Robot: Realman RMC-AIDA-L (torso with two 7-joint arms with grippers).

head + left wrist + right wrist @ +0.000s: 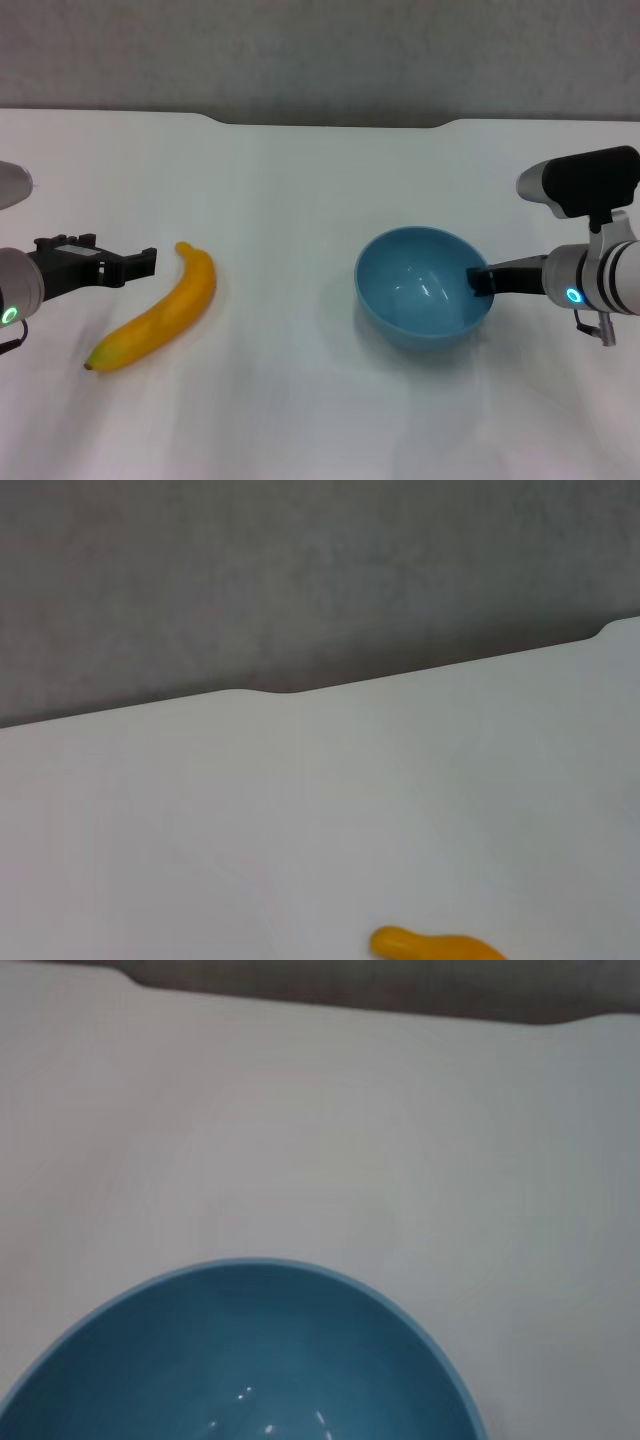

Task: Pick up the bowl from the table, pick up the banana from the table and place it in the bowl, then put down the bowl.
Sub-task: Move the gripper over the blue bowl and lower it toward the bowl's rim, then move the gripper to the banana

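One light-blue bowl (424,288) sits right of centre on the white table (300,200), open side up, nothing inside it. The right gripper (481,281) is at its right-hand rim, a dark finger reaching over the edge onto the inner wall; whether it is pinching the rim or only resting there cannot be told. The right wrist view looks down into the bowl (245,1355) with bare table (320,1130) beyond. Well apart to the left lies the banana (160,320), curved, its upper tip toward the far side. The left gripper (140,263) hovers just beside that upper tip, fingers spread, not touching. Only the banana's end (430,945) shows in the left wrist view
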